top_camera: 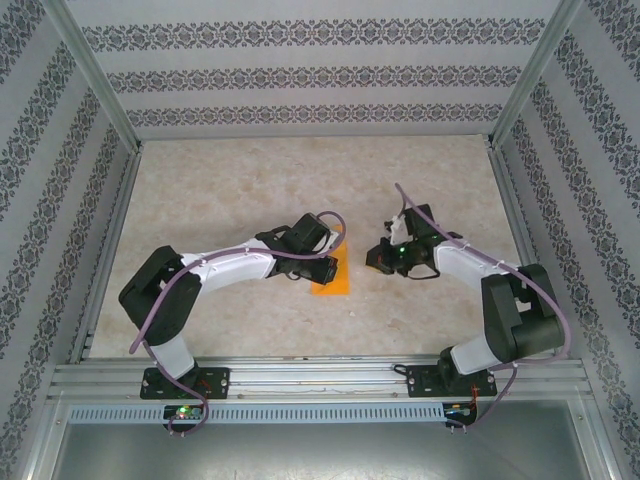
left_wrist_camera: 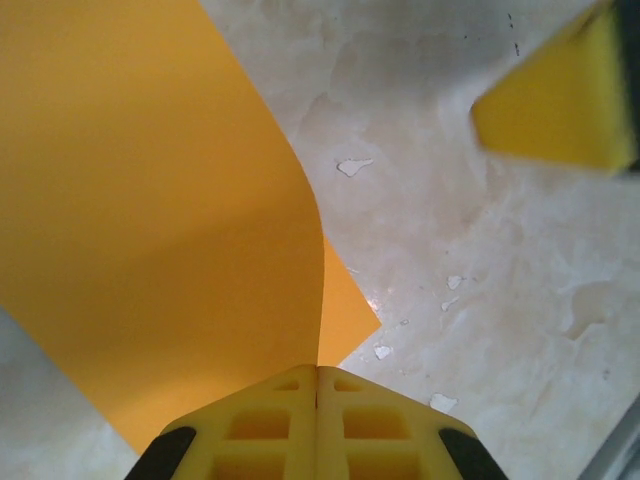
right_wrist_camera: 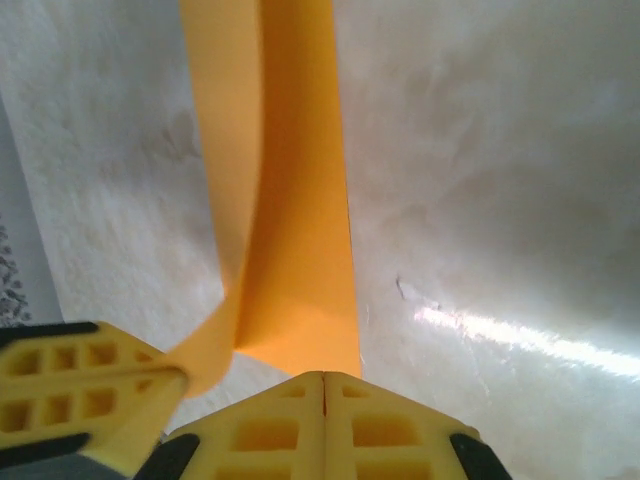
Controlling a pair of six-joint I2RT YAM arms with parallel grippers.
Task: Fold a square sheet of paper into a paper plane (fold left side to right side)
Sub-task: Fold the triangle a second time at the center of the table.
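Spotter: Paper first. Where did we find the square sheet of paper (left_wrist_camera: 150,200)?

Logger: On the worktop (left_wrist_camera: 480,300), between the two arms. From above, we saw its visible orange part run longer from near side to far side than across, with the left gripper (left_wrist_camera: 318,375) over it.

Spotter: Flat?

Logger: Partly. One side rose in a curve to the left gripper, whose jaws were clamped on its edge. A flat corner beneath pointed toward the lower right of the left wrist view.

Spotter: And the right gripper (right_wrist_camera: 324,378)?

Logger: We saw its jaws pressed together. In its own wrist view the sheet ran as a long band straight away from them. In the left wrist view one of its fingers (left_wrist_camera: 560,100) stood apart from the sheet.
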